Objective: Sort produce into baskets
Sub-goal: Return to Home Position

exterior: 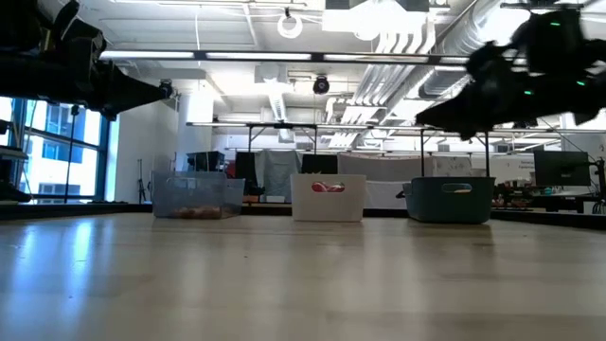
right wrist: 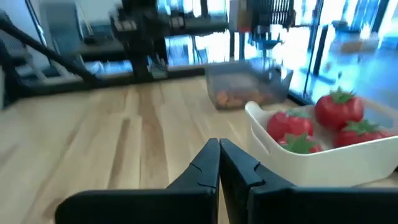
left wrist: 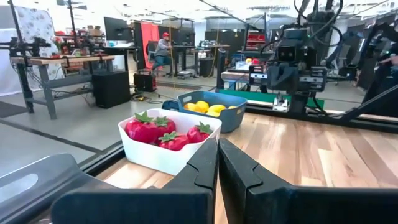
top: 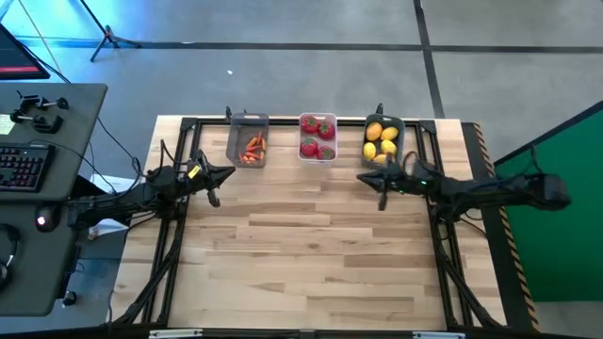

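Observation:
Three bins stand in a row at the table's far edge. The smoky grey bin (top: 248,141) holds small orange-red pieces (top: 252,149). The white bin (top: 317,137) holds red tomatoes (left wrist: 158,129). The dark teal bin (top: 383,139) holds yellow lemons (top: 380,141). My left gripper (top: 215,185) hovers near the grey bin, shut and empty. My right gripper (top: 381,188) hovers in front of the teal bin, shut and empty. Both are above the table.
Bare wooden tabletop (top: 311,254) stretches from the bins to the near edge. A black frame (top: 188,124) runs round the table's far and side edges. A desk with a keyboard (top: 24,165) stands off the table's left.

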`<control>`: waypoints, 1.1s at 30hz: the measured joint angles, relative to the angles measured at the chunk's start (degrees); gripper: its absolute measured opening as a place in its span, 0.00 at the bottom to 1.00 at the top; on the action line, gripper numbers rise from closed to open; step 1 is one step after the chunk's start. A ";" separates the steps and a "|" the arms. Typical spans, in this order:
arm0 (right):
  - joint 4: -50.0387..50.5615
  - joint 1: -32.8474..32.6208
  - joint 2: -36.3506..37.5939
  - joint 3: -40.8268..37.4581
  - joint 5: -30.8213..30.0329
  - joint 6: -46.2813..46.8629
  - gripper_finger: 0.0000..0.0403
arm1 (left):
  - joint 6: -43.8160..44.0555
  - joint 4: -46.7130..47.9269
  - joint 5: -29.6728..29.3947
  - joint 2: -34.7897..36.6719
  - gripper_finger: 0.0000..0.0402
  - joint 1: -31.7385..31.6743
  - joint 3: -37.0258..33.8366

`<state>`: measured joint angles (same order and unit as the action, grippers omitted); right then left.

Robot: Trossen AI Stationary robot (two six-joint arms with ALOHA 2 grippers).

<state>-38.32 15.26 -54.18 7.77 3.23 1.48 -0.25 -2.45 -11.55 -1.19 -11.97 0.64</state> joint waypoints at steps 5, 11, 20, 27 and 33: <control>-2.18 2.00 11.83 -7.13 1.73 0.00 0.00 | 0.75 0.06 0.00 -0.02 0.00 0.00 0.00; 6.23 3.99 22.13 -7.21 5.37 -1.96 0.00 | 1.61 0.33 1.93 -0.23 0.00 0.00 0.02; 13.55 10.57 28.47 -7.21 6.70 -2.89 0.00 | 4.13 1.69 9.14 -3.38 0.00 0.02 0.04; 13.59 9.73 29.24 -7.21 -3.40 -2.59 0.00 | 0.70 1.67 8.88 -6.44 0.00 0.02 0.04; 13.44 0.72 31.41 -7.21 -14.36 -4.34 0.00 | 2.12 1.65 8.88 -7.91 0.00 0.02 0.04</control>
<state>-24.88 15.99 -22.77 0.56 -11.12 -2.86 1.87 -0.80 -2.68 -9.10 -11.94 0.69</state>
